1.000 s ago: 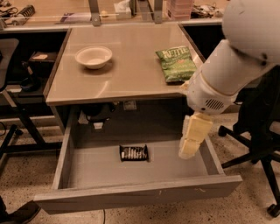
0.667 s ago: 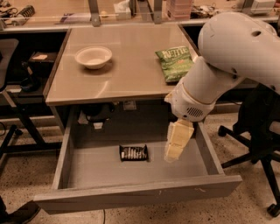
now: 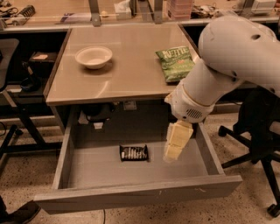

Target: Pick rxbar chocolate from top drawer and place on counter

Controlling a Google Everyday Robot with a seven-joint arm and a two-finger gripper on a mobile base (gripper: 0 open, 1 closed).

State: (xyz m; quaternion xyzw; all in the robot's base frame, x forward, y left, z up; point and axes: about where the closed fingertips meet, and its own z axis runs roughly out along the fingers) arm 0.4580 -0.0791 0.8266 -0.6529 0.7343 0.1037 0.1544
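The rxbar chocolate, a small flat black wrapper with white lettering, lies on the floor of the open top drawer, near its middle. My gripper hangs down inside the drawer, a short way to the right of the bar and apart from it. It holds nothing that I can see. The counter is the beige tabletop above the drawer.
A white bowl stands on the counter's left part. A green chip bag lies on its right part, next to my arm. A cluttered bench runs behind. An office chair base stands to the right of the drawer.
My arm and gripper have moved left inside the drawer, from near the right wall toward the bar. The bar has not moved.
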